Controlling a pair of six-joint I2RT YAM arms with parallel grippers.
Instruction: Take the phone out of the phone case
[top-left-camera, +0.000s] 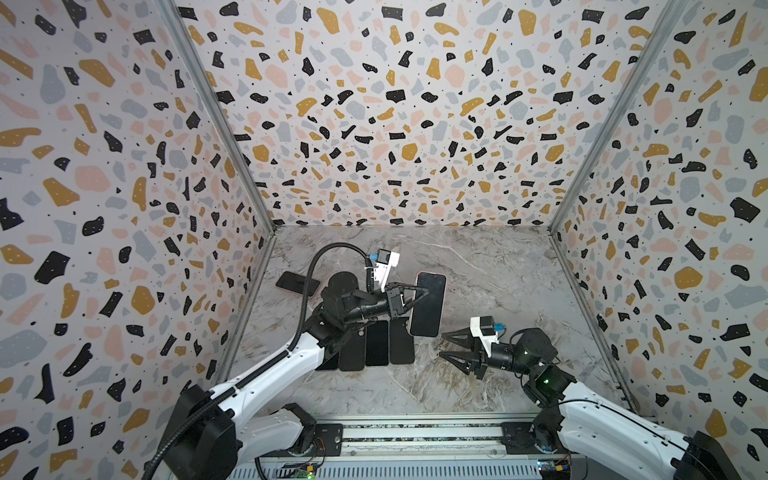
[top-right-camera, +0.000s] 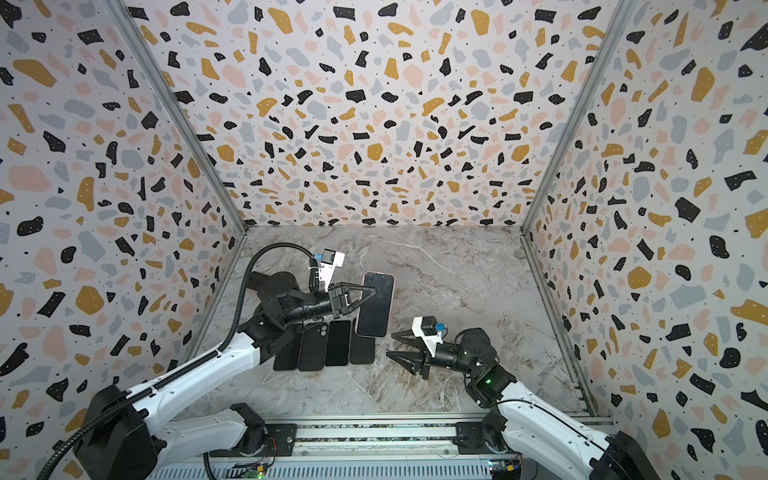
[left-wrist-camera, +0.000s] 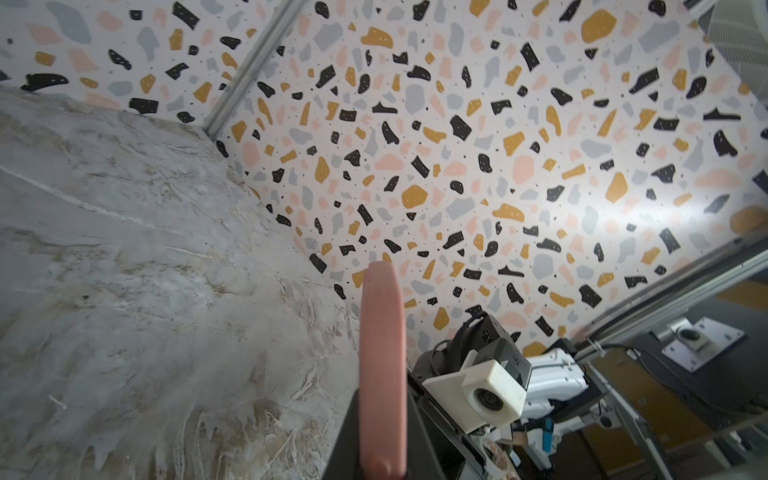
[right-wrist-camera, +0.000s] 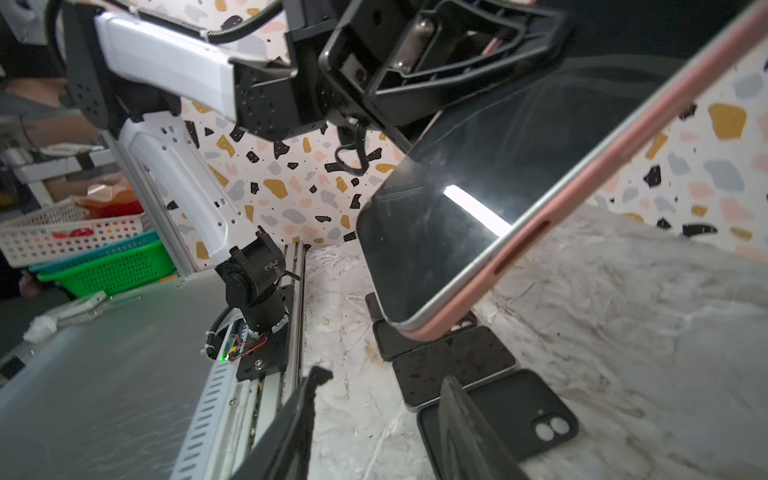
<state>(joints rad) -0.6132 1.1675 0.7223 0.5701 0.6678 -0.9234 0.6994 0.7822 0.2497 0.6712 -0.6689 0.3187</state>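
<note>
L gripper (top-left-camera: 415, 293) is clamped tight on one long edge of the phone (top-left-camera: 428, 303) approx. midway along its length, one finger over the dark screen and the other behind it. The phone sits fully inside its pink case (right-wrist-camera: 582, 174) (silver rim seated flush in the pink lip, per the right wrist view) and is held up off the marble tabletop (top-left-camera: 498, 270), screen toward the camera head in both top views, tilted slightly. In the left wrist view only the case's pink back edge (left-wrist-camera: 382, 365) shows, rising between the two black fingers (left-wrist-camera: 345, 436). The phone's lower end hangs over the right end of a row of four dark phones and cases (top-left-camera: 376, 343) lying flat side by side; it doesn't touch them. One item in that row is an empty black case (right-wrist-camera: 519, 411) w/ two lens holes. R gripper (top-left-camera: 441, 344) is roughly half open and holds nothing, tips pointed toward the held phone's lower end, well above the row. A lone dark phone (top-left-camera: 297, 283) lies flat near the left wall, well apart from the rest.
</note>
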